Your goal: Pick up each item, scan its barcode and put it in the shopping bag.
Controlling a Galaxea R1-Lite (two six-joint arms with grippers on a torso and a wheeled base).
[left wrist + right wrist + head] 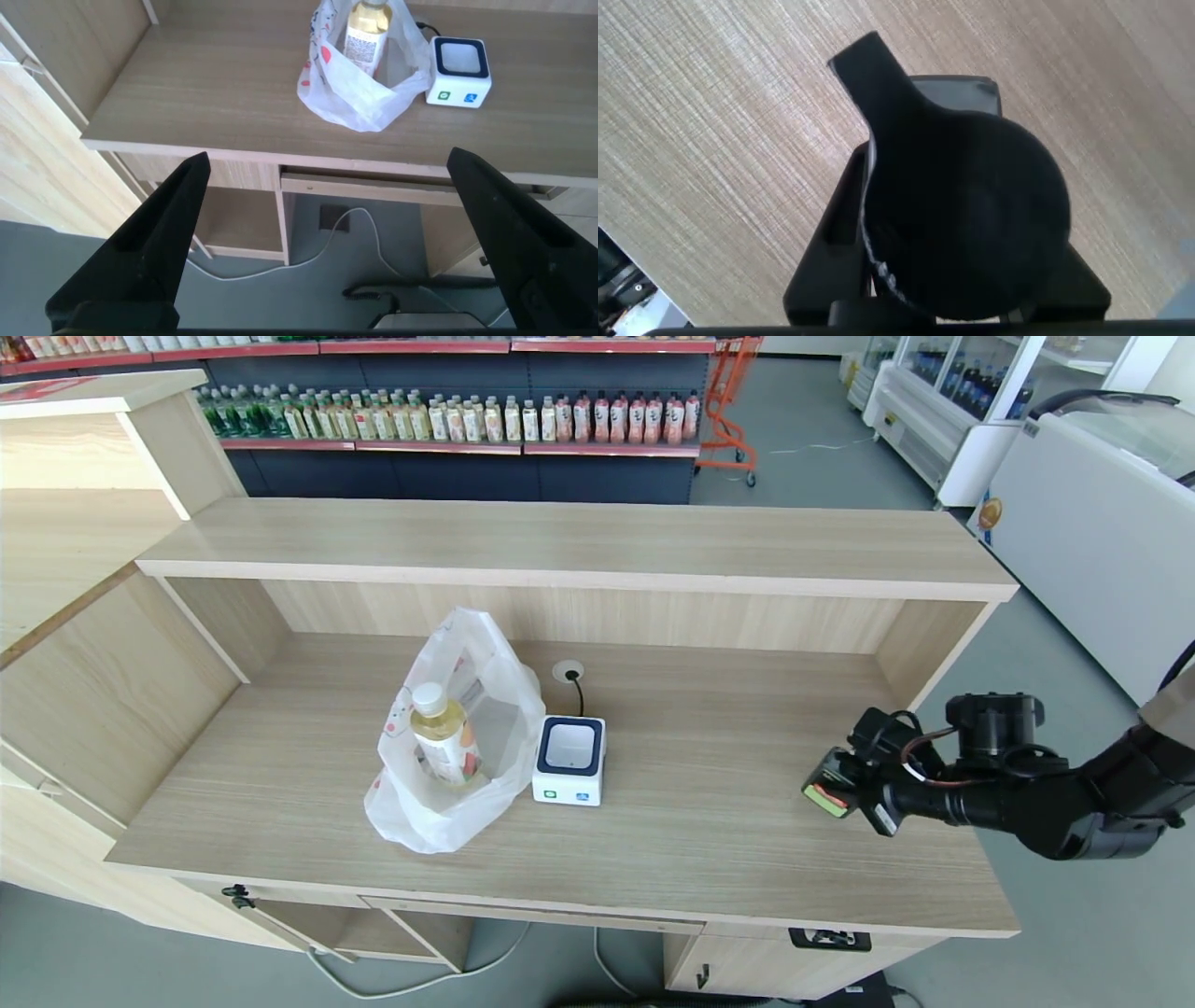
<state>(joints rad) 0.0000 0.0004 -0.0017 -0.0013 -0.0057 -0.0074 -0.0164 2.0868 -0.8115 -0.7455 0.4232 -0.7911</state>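
Observation:
A white plastic shopping bag [439, 803] [360, 93] stands open on the wooden counter [728, 784], left of centre. A yellow drink bottle [443, 733] [364, 33] stands upright inside it. Beside the bag, on its right, sits a small white barcode scanner [569, 759] [460, 70]. My right gripper [831, 793] hovers over the counter's right end, shut on a small green and red pack [825, 798]; from the wrist that pack is a dark shape [962, 205] above the wood. My left gripper [327, 243] hangs open and empty in front of the counter, higher than its top.
A raised ledge [579, 537] and side walls enclose the counter at the back and both ends. A cable runs from a grommet [568, 670] to the scanner. Bare wood lies between scanner and right gripper. Drink shelves [448, 420] and a freezer [1102, 523] stand behind.

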